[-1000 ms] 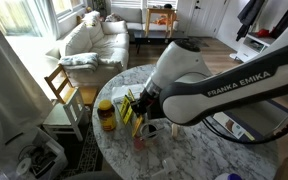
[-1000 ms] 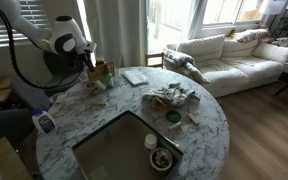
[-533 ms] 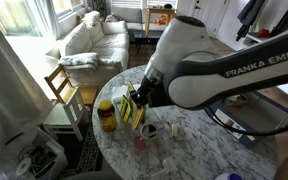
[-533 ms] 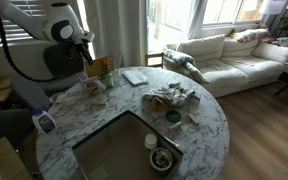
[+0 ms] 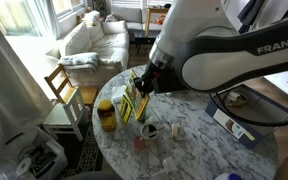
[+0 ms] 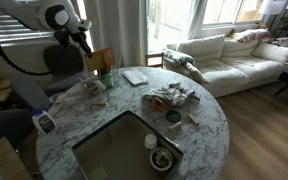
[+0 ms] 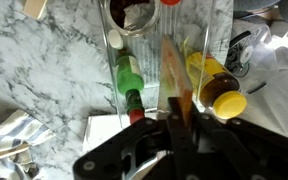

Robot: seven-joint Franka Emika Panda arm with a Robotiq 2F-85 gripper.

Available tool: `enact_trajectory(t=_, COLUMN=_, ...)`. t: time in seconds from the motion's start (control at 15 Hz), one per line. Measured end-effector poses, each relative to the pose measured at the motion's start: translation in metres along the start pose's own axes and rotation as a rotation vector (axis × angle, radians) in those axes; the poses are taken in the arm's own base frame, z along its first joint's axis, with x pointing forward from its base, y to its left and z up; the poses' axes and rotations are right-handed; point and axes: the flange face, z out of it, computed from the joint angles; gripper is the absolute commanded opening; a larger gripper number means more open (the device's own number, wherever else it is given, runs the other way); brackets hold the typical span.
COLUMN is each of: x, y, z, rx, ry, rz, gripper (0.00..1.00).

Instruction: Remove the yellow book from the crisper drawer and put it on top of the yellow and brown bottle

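Note:
My gripper [image 5: 145,86] is shut on the top edge of the yellow book [image 5: 135,101] and holds it upright above the clear crisper drawer [image 5: 136,122]. In the wrist view the book [image 7: 170,72] shows edge-on between my fingers [image 7: 175,122], over the drawer [image 7: 112,40]. The yellow and brown bottle [image 5: 106,115], a short jar with a yellow lid, stands on the marble table beside the drawer; it also shows in the wrist view [image 7: 227,100]. In an exterior view the gripper [image 6: 87,46] holds the book [image 6: 99,62] at the table's far left.
A green bottle with a red cap [image 7: 130,78] and a bright yellow item [image 7: 196,66] lie in the drawer. Small cups [image 5: 150,130] stand near it. An open grey box [image 6: 124,150], a pile of cloth [image 6: 170,97] and a white pad [image 6: 135,76] are on the round table.
The arm has risen and lifted the book upward, out of the drawer. The jar and the drawer have not moved.

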Motion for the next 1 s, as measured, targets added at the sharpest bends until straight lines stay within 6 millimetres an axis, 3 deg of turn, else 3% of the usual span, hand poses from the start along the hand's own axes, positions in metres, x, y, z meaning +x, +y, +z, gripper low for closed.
enact_trajectory(t=0.47, x=0.014, y=0.004, z=-0.025, rx=0.030, ry=0.029, rz=0.033, gripper=0.02)
enact_trajectory(t=1.0, x=0.029, y=0.008, z=-0.035, rx=0.401, ry=-0.029, rz=0.260, gripper=0.02)
